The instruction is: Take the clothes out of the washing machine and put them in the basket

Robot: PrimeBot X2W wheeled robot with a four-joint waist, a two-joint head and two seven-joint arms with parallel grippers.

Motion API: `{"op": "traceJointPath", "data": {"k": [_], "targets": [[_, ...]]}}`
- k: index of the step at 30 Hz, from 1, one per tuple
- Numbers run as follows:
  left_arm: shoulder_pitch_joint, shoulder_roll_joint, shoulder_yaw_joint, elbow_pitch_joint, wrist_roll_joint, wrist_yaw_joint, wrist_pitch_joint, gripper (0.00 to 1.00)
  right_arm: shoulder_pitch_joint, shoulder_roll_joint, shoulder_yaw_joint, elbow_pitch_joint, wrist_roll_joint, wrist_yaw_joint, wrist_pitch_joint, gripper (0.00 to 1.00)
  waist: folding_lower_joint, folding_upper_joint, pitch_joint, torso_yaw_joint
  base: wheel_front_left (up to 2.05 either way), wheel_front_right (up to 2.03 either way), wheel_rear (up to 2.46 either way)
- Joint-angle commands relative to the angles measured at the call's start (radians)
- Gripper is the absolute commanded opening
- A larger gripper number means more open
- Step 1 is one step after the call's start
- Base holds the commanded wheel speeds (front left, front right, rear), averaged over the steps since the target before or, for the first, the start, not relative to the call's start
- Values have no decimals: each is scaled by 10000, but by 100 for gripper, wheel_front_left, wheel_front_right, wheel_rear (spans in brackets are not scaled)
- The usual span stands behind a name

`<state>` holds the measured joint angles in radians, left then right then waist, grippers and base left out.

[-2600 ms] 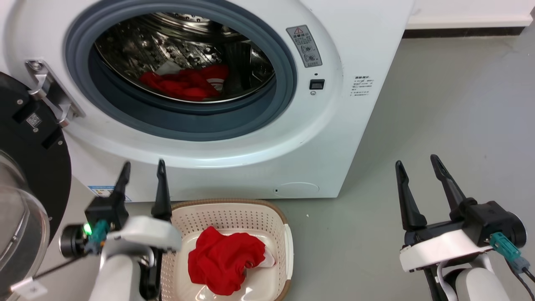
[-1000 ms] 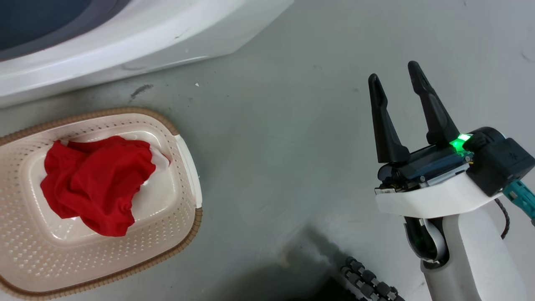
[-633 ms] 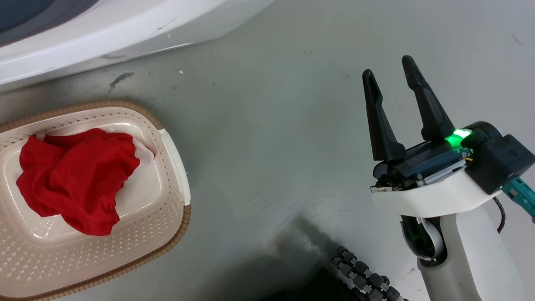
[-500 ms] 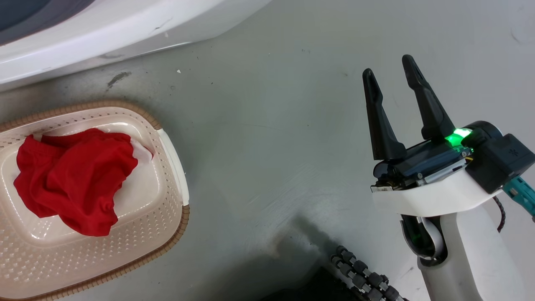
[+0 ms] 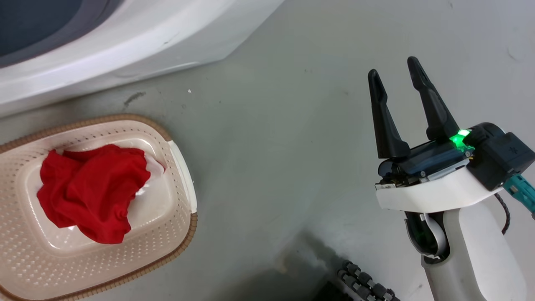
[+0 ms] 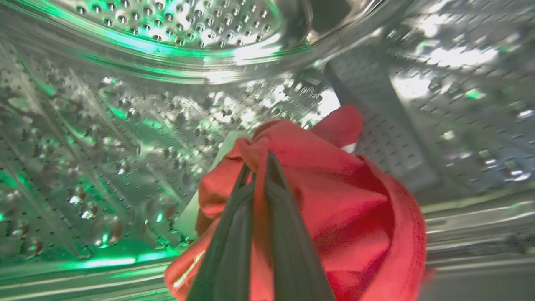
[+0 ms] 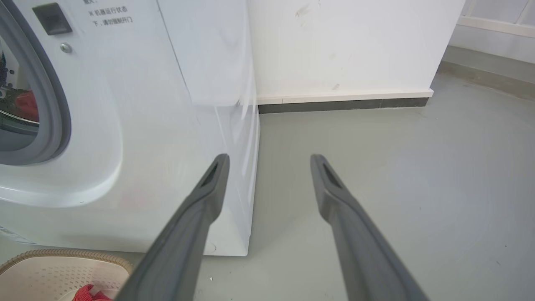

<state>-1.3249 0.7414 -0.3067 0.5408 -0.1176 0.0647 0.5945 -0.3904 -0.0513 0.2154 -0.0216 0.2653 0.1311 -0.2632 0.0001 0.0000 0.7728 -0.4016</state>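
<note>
left gripper [image 6: 258, 163] pinches a red garment [image 6: 342, 200] inside the steel drum [image 6: 125, 125].
your right gripper [image 5: 392, 66] stays spread wide; the head camera shifted a little.

The basket [image 5: 167, 230] runs off the head view's left and bottom edges. The printed label [image 7: 108, 16] on the washing machine [image 7: 167, 104] is too small to read.

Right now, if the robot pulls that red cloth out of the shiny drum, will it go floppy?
Probably floppy: the bright red soft fabric garment bunches in folds round the shut left gripper inside the steel perforated drum. Likely light, since a small pinch gathers it. Drooping ends might drag.
</note>
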Motion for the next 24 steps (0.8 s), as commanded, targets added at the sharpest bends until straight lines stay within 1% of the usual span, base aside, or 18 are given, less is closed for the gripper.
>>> {"op": "traceJointPath", "data": {"k": [1, 3, 4, 6, 7, 11, 13, 17, 20, 24], "targets": [[250, -152, 81, -9, -113, 121, -397, 0, 33, 19, -54, 58, -52, -8, -22, 100, -1, 0, -322, 69, 0, 0, 0], [552, -276, 108, 141, -252, 180, -1073, 0, 162, 19, -128, 109, -135, -7, -20, 100, -1, 0, -612, 124, 0, 0, 0], [719, -399, 226, 257, -422, 281, -1488, 0, 227, 19, -159, 138, -169, -7, -20, 100, -1, 0, -778, 139, 0, 0, 0], [1116, -626, 255, 512, -568, 294, -2174, 0, 330, 18, -219, 212, -270, -8, -20, 100, -1, 0, -1134, 176, 0, 0, 0], [1266, -776, 373, 627, -759, 380, -2591, 0, 390, 18, -236, 229, -308, -8, -22, 100, -1, 0, -1308, 186, 0, 0, 0], [2184, -1321, 598, 1284, -1247, 470, -4178, 0, 672, 16, -298, 405, -458, -8, -22, 100, -1, 0, -2115, 262, 0, 0, 0], [2642, -1591, 722, 1595, -1503, 472, -4936, 0, 855, 16, -324, 532, -538, -8, -22, 100, -1, 0, -2559, 320, 0, 0, 0], [3551, -2090, 1011, 2132, -2047, 337, -6268, 0, 1195, 18, -336, 765, -722, -7, -22, 100, -1, 0, -3426, 486, 0, 0, 0], [4163, -2500, 1122, 2355, -2356, 287, -7046, 0, 1490, 16, -388, 933, -872, -7, -22, 100, -1, 0, -4052, 667, 0, 0, 0], [4870, -2877, 1281, 2456, -2722, 155, -7843, 0, 1840, 16, -487, 1119, -1061, -7, -20, 100, -1, 0, -4808, 928, 0, 0, 0]]}}
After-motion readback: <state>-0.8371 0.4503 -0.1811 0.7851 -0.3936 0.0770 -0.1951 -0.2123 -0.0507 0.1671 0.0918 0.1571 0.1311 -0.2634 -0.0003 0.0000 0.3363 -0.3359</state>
